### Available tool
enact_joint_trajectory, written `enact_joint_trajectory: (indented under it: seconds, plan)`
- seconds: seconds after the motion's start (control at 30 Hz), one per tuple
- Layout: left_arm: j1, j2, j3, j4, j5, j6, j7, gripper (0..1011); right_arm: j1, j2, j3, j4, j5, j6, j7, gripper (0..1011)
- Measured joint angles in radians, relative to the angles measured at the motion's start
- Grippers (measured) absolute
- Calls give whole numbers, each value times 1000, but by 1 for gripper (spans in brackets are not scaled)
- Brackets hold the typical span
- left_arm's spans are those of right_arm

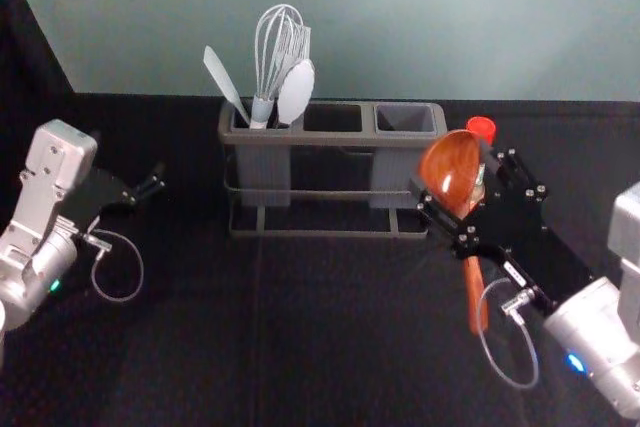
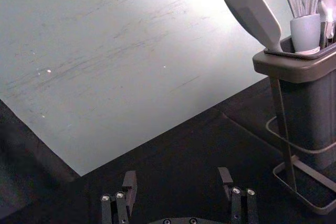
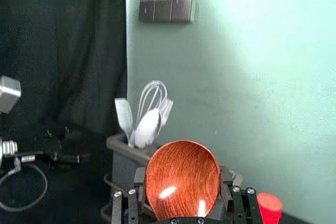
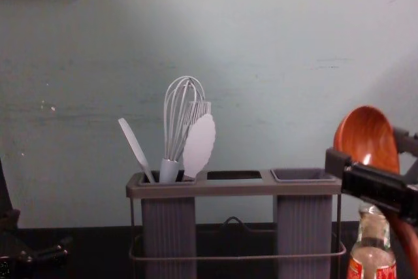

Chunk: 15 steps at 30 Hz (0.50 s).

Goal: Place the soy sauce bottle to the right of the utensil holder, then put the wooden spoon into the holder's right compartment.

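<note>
Chest view has the right gripper [image 4: 367,151] closed on the wooden spoon [image 4: 369,129] by its bowl, at the right end of the utensil holder [image 4: 235,189], near the soy sauce bottle [image 4: 372,254]. Likely light, stiff and smooth, it may pivot; grip its neck. Left gripper [image 2: 177,173], parked left, gapes empty

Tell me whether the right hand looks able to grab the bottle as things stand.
Probably not: the right hand is shut on the spoon, so it would likely have to release that before grabbing the bottle.
</note>
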Motion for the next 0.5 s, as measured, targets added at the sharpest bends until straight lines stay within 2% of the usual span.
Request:
enact_joint_trajectory:
  seconds: [0.03, 0.2, 0.5]
  plan:
    - [0, 0, 0, 0, 0, 0, 0, 1011, -3, 3, 1, 6, 9, -33, 1, 839]
    - [0, 0, 0, 0, 0, 0, 0, 1011, -5, 12, -4, 23, 27, -97, 2, 838]
    - [0, 0, 0, 0, 0, 0, 0, 1010, -5, 15, -11, 27, 25, -105, -10, 839]
